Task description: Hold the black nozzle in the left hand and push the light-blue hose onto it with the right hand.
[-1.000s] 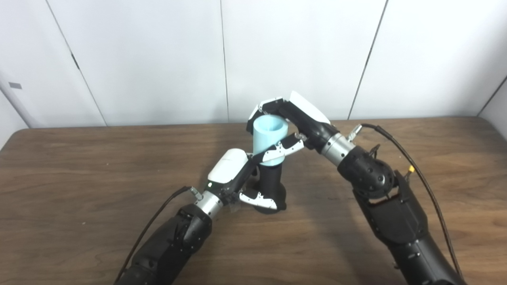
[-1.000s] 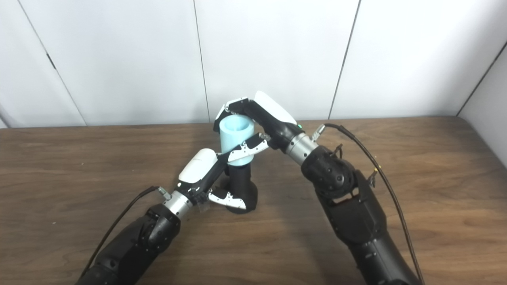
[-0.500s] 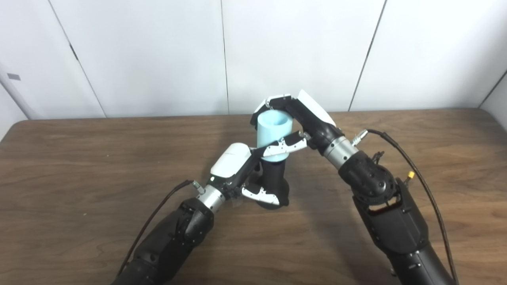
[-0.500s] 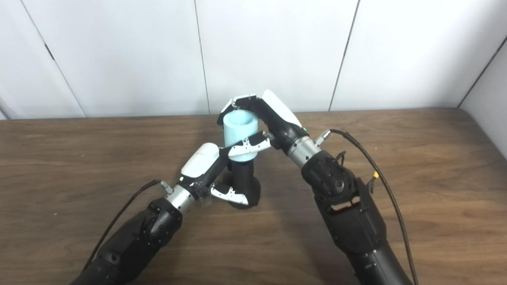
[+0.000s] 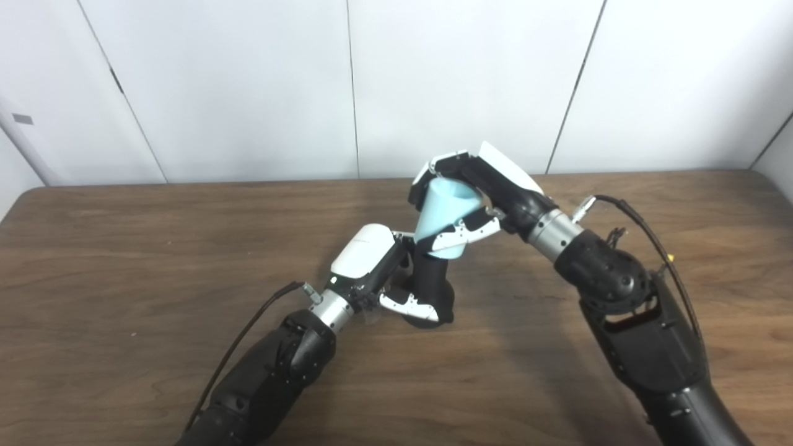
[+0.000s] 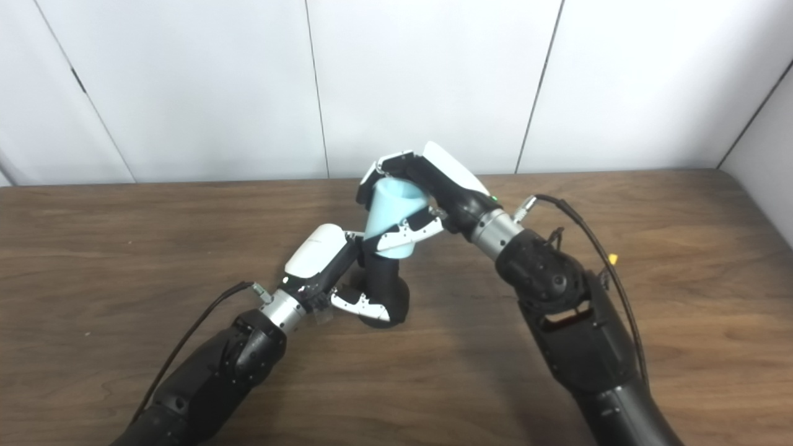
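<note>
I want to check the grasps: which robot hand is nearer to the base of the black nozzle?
Left. The left robot hand grips the black nozzle low, near its base; the right robot hand holds the light-blue hose above it.

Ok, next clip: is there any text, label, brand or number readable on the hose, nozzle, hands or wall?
None readable.
Light-blue hose: plain, no print.
Black nozzle: no visible marking.
Left hand and right hand: white shells show no legible logo.
Small grey tag on the wall: too small to read.
</note>
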Controlling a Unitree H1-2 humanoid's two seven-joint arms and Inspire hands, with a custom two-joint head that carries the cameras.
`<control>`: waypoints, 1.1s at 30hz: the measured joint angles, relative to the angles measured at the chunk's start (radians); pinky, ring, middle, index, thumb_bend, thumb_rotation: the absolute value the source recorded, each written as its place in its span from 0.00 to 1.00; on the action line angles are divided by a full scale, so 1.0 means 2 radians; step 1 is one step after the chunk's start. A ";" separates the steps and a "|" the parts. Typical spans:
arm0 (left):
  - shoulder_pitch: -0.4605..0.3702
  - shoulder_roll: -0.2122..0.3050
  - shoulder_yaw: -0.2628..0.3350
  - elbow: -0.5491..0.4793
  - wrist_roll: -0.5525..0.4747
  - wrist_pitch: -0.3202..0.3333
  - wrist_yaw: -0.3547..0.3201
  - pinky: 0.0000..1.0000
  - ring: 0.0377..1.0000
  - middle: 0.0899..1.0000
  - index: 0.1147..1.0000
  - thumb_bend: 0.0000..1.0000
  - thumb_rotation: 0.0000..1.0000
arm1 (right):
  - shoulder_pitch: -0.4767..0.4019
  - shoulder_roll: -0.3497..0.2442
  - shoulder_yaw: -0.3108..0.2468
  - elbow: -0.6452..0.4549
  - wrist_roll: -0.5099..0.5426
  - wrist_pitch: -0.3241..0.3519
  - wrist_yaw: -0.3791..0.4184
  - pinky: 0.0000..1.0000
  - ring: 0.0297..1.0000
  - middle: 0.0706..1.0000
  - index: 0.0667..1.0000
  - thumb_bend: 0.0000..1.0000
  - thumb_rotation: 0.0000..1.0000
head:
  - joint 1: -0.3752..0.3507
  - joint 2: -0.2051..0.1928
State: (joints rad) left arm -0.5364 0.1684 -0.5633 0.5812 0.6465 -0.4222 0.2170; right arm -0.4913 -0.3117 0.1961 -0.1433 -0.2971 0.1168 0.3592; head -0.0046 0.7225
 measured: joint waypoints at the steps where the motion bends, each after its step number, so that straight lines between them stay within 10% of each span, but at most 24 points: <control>1: 0.000 0.000 0.000 0.000 0.000 0.000 0.000 0.43 0.50 0.40 0.43 0.53 0.00 | 0.000 -0.002 0.000 -0.001 0.000 0.000 0.002 0.35 0.42 0.45 0.46 0.50 0.00 | 0.000 0.000; 33: 0.000 0.000 0.000 0.000 0.000 0.000 0.000 0.44 0.50 0.41 0.43 0.53 0.00 | -0.015 -0.005 0.018 -0.010 -0.001 0.015 0.020 0.36 0.42 0.44 0.45 0.50 0.00 | -0.001 0.006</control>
State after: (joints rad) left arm -0.5359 0.1684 -0.5628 0.5812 0.6459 -0.4222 0.2169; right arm -0.5223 -0.3220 0.2312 -0.1635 -0.2983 0.1469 0.4002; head -0.0061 0.7348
